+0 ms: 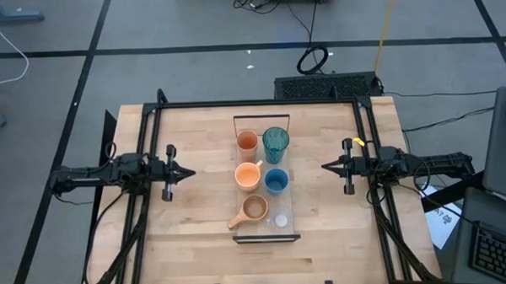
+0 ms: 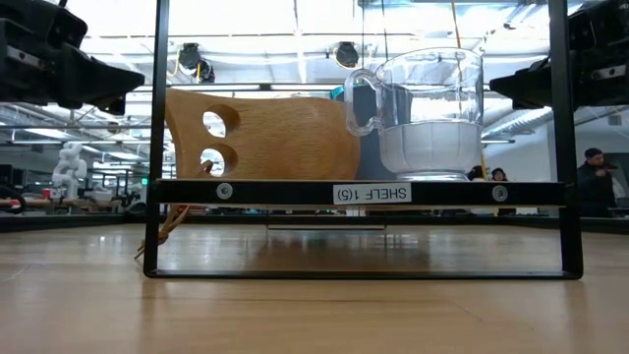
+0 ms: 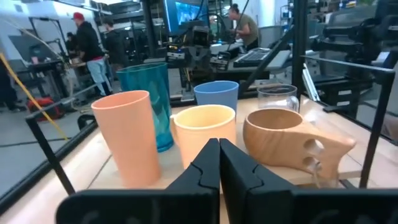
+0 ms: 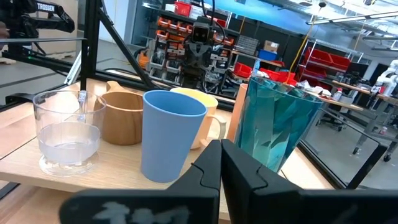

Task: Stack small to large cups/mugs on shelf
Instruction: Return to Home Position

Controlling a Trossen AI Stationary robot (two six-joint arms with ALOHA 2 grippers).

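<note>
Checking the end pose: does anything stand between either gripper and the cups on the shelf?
Nothing visible does. Only bare table lies between the shut left gripper and the orange mug on the shelf, and between the shut right gripper and the blue cup.

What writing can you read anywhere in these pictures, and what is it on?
"SHELF 1(5)", upside down: white label on the shelf's dark front rail.
White lettering on a far dark arm, right wrist view: "TROSSEN".
Nothing else is legible.
</note>
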